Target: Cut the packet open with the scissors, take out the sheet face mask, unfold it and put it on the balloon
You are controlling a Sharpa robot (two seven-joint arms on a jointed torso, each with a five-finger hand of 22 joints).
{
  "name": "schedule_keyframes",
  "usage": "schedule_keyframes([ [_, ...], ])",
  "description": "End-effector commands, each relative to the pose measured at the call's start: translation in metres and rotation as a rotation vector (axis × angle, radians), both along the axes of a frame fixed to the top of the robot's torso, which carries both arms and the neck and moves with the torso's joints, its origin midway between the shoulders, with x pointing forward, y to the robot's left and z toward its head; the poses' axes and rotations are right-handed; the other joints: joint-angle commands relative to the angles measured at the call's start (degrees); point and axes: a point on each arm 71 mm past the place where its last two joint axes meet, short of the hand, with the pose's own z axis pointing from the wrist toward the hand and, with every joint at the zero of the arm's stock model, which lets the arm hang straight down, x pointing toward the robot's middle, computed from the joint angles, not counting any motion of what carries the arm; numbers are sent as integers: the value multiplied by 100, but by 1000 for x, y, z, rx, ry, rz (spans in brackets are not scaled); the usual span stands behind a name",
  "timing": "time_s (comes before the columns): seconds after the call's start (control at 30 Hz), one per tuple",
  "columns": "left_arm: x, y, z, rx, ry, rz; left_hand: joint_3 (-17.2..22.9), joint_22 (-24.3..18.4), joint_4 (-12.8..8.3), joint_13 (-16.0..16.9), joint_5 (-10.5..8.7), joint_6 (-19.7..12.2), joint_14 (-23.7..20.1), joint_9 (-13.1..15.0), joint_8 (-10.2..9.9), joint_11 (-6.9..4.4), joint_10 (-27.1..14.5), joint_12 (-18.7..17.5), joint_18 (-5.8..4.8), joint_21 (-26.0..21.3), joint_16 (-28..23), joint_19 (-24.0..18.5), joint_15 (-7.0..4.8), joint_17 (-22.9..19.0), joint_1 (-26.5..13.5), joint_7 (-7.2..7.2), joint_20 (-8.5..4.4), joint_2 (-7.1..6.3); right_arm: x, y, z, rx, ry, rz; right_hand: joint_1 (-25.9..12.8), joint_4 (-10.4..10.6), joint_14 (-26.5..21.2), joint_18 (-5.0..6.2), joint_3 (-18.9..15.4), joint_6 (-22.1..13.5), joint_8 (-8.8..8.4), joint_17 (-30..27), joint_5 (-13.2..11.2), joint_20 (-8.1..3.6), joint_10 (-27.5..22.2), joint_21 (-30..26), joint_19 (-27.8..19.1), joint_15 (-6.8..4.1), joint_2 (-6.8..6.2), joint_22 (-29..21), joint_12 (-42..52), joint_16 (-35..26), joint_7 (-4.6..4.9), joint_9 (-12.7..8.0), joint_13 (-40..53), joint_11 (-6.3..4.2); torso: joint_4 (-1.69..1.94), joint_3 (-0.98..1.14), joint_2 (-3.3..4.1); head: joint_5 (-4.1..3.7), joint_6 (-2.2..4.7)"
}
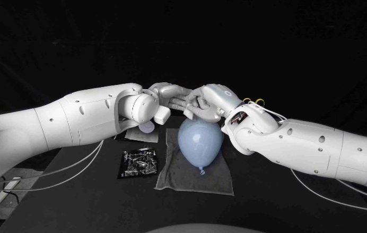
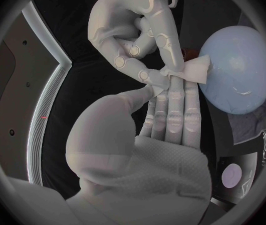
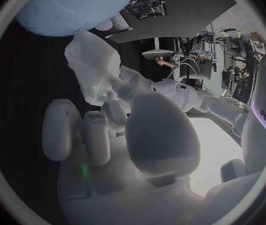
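Both hands meet just above the top of the pale blue balloon (image 1: 200, 141), which lies on a grey towel (image 1: 218, 179). The folded white sheet mask (image 2: 194, 70) is pinched between them: my left hand (image 2: 170, 110) grips one corner with thumb and fingers, and my right hand (image 2: 133, 30) pinches the same part from the other side. In the right wrist view the mask (image 3: 94, 67) hangs from my right hand (image 3: 101, 130) beside the balloon (image 3: 76, 5). In the head view my left hand (image 1: 164, 92) and right hand (image 1: 200, 103) touch. The black and silver packet (image 1: 139, 161) lies left of the towel.
A pale round thing (image 1: 147, 130) lies on a dark tray behind the packet, under my left wrist. Cables run off both arms towards the table's front corners. The black table (image 1: 92, 206) spreads in front of the towel.
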Motion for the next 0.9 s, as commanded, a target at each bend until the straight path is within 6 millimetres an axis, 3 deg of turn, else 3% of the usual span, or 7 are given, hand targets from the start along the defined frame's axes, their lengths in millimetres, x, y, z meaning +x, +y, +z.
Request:
schedule_keyframes([
  [0.03, 0, -3, 3, -13, -15, -23, -39, -9, -9, 6, 40, 37, 60, 889, 26, -19, -13, -31, 45, 25, 19, 52, 4, 11, 39, -12, 9, 39, 0, -4, 4, 55, -47, -13, 85, -75, 532, -13, -14, 51, 106, 1265, 16, -69, 17, 37, 159, -62, 18, 1071, 23, 18, -49, 51, 6, -82, 1, 0, 1, 1, -3],
  [0.27, 0, -2, 3, -12, -15, -21, -46, -9, -14, 8, 40, 34, 70, 893, 30, -21, -10, -30, 46, 28, 25, 60, 1, 13, 44, -14, 5, 35, 0, -4, 5, 68, -50, -9, 123, -140, 532, -20, -55, 35, 330, 1265, 16, -118, 58, 67, 169, -108, 33, 1079, 4, 16, -105, 192, 6, -132, 2, -2, -1, -1, -1],
  [0.9, 2, 0, 3, -7, -17, -16, -55, -9, -31, 10, 41, 28, 88, 903, 39, -26, -6, -31, 46, 34, 37, 76, -5, 16, 62, -18, -5, 25, -4, -5, 4, 60, -28, 7, 107, -149, 537, -35, -49, -29, 528, 1285, 16, -149, 118, 139, 188, -137, 52, 1098, 11, 28, -139, 313, 28, -164, 1, 0, 0, 6, -9],
])
